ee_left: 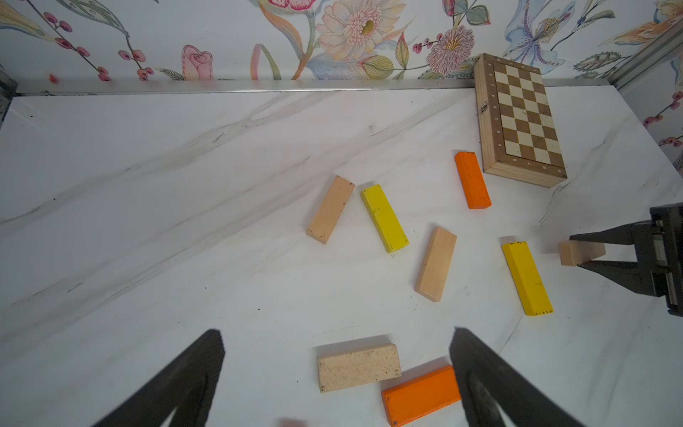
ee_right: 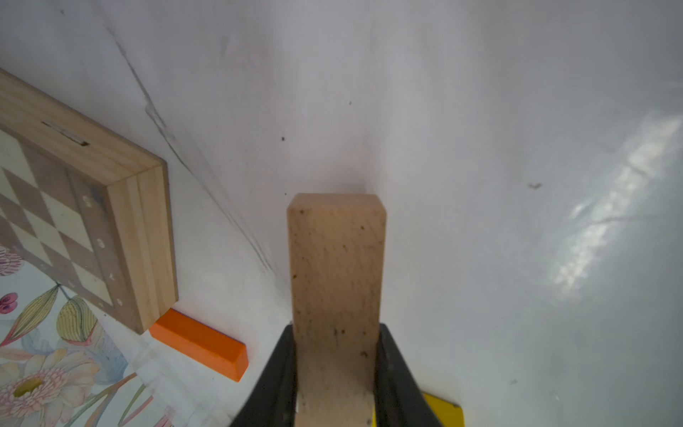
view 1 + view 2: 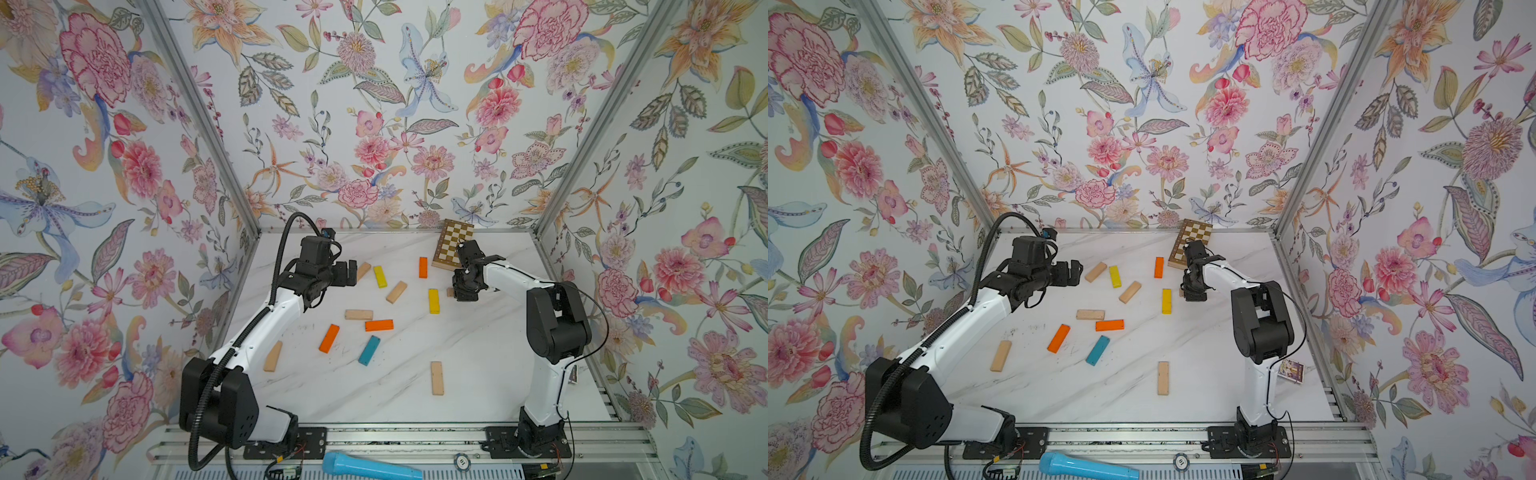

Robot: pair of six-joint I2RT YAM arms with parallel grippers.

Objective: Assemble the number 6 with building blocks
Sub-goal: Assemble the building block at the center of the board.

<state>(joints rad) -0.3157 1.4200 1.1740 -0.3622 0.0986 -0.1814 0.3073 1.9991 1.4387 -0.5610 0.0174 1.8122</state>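
Right wrist: beige block (image 2: pixel 334 266), plain speckled wood, pinched btwn R fingers (image 2: pixel 395 377); L fingers (image 1: pixel 177 384) spread wide, empty.

The building blocks (image 3: pixel 358 314) lie scattered on the bench (image 3: pixel 490 374), most across its middle and back. The chessboard box (image 3: pixel 453 243) sits at the back right, its far end at the rear wall (image 3: pixel 374 124); a corner block (image 3: pixel 423 267) lies just beside its near left corner. In front of the chessboard box the right pincer (image 2: pixel 335 329) grips the held block (image 2: pixel 335 258) by its long sides, just right of a neighbour block (image 3: pixel 434 301). The left pincer (image 1: pixel 336 331) hangs spread above the bench at the back left. A lone block (image 3: pixel 436 377) lies near the front, right of centre, well apart from the rest. The microphone (image 3: pixel 370 467) lies off the bench, in front of the base rail (image 3: pixel 415 436).
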